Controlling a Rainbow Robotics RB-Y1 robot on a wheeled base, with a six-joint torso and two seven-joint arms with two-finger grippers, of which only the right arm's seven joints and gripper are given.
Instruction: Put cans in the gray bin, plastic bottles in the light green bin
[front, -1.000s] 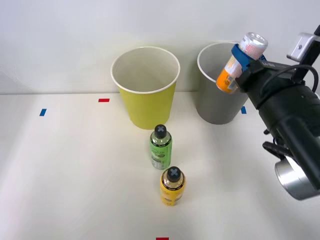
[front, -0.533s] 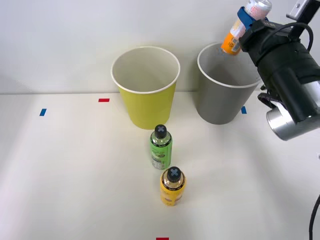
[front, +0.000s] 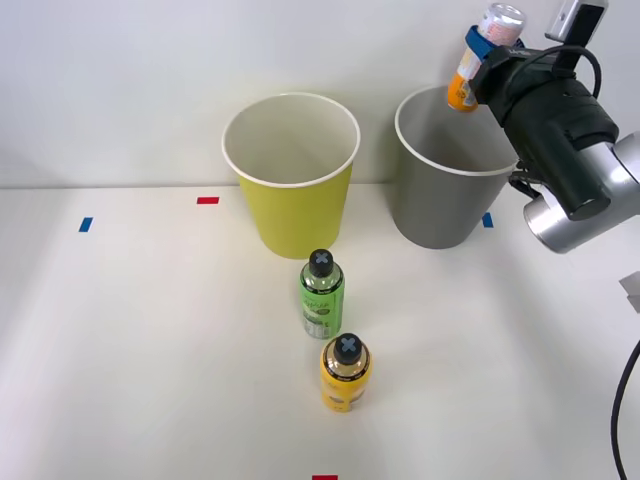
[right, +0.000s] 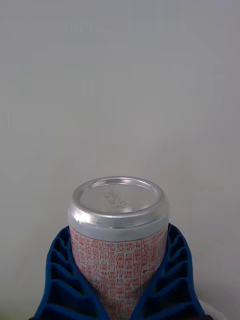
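Right gripper (front: 484, 45) has our can (front: 483, 55) pinched between its blue fingers (right: 67, 280). We're holding it tilted, above the gray bin's (front: 440, 205) far rim.

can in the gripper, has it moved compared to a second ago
Yes. The can, held by the right gripper, has moved level, back over the gray bin's rim, more upright.

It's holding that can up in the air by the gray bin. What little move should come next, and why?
Probably lower it slightly and open the fingers. The right gripper holds the can above the gray bin, at its far rim, so it should drop inside.
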